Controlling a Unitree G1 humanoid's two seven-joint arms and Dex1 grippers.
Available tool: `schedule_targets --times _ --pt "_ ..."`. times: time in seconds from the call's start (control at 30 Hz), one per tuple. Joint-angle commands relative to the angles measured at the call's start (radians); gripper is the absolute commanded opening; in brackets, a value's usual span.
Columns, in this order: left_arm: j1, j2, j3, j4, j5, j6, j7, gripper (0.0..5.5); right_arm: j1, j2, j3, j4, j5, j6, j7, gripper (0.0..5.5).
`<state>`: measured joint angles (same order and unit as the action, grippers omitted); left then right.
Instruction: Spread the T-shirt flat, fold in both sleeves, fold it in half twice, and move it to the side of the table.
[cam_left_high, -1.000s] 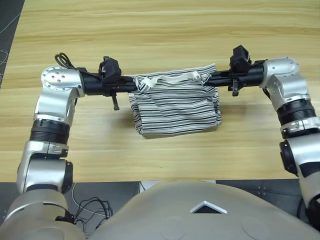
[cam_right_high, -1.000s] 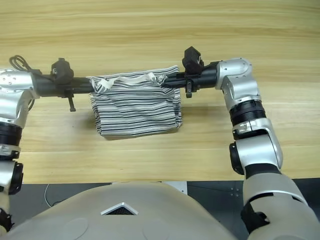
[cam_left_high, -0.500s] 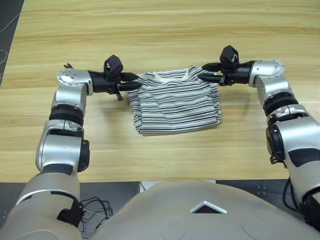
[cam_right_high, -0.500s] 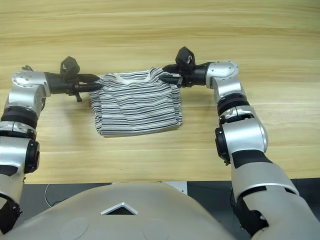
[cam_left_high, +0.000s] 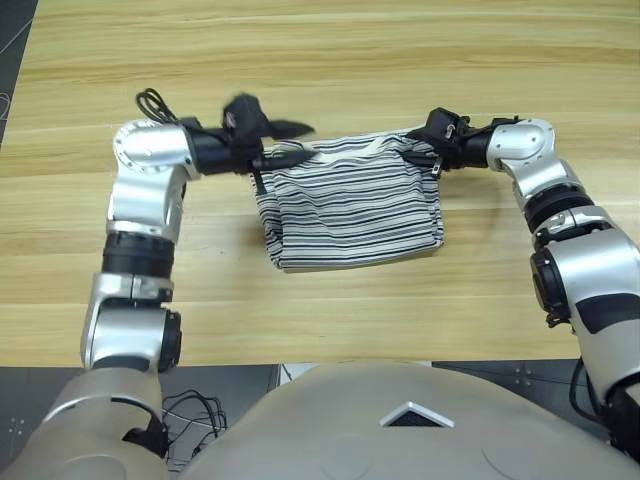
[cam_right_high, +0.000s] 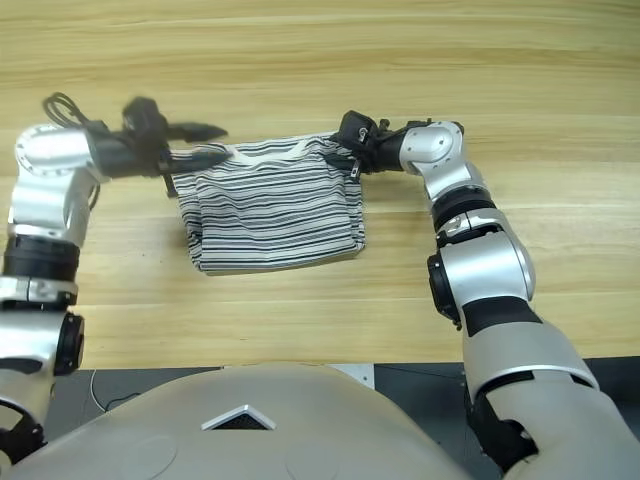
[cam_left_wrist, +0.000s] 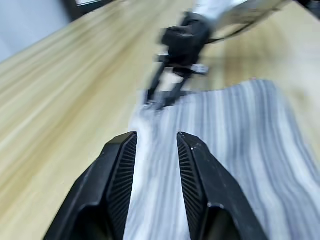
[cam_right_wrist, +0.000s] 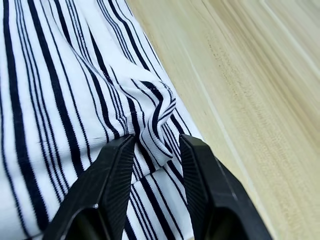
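The left gripper (cam_left_high: 303, 141) is seen at the far left corner of the folded black-and-white striped T-shirt (cam_left_high: 350, 205), its fingers spread apart and nothing clamped. The T-shirt is laid on the light wooden table (cam_left_high: 400, 60). At its far right corner, a fold of cloth is loose between the open fingers of the right gripper (cam_left_high: 415, 150).

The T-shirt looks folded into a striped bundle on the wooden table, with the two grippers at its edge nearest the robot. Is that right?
Not quite. The left eye view shows the left gripper and right gripper at the far edge of the T-shirt, not the near one. The rest holds.
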<state>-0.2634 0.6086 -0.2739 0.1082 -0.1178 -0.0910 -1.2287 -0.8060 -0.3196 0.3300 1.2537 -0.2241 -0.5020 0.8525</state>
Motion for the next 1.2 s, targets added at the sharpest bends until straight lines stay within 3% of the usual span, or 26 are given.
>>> schedule_targets --times 0.03,0.2,0.33,0.4,0.5,0.57,0.67,0.77,1.03,1.2 --pt "0.075 0.124 -0.08 -0.022 0.231 -0.061 0.05 1.48 0.009 -0.03 0.053 0.032 -0.095 -0.006 -0.023 1.62" --pt "0.06 0.24 -0.145 -0.005 0.601 -0.141 0.226 1.48 0.017 -0.04 0.066 0.029 -0.115 -0.036 -0.008 1.62" --pt "-0.002 0.21 -0.219 0.024 0.776 -0.268 0.375 1.48 0.052 -0.08 0.112 0.008 -0.15 -0.066 0.086 1.62" --pt "-0.044 0.192 -0.266 0.078 0.872 -0.375 0.498 1.48 0.093 -0.115 0.132 -0.045 -0.135 -0.084 0.22 1.62" --pt "-0.128 0.202 -0.34 0.19 1.054 -0.522 0.713 1.48 0.194 -0.165 0.12 -0.291 -0.008 0.014 0.461 1.62" --pt "-0.208 0.223 -0.406 0.283 1.232 -0.573 0.925 1.48 0.305 -0.228 0.13 -0.585 0.086 0.178 0.588 1.62" --pt "-0.303 0.25 -0.513 0.446 1.465 -0.542 1.214 1.48 0.452 -0.312 0.152 -0.946 0.173 0.422 0.682 1.62" --pt "-0.359 0.245 -0.596 0.592 1.593 -0.477 1.418 1.48 0.532 -0.325 0.163 -1.113 0.247 0.585 0.701 1.62" --pt "-0.486 0.148 -0.774 0.919 1.737 -0.325 1.858 1.48 0.576 -0.247 0.172 -1.154 0.292 0.685 0.605 1.62" --pt "-0.512 0.141 -0.83 0.945 1.738 -0.302 2.068 1.48 0.542 -0.268 0.099 -1.228 0.382 0.733 0.617 1.62"
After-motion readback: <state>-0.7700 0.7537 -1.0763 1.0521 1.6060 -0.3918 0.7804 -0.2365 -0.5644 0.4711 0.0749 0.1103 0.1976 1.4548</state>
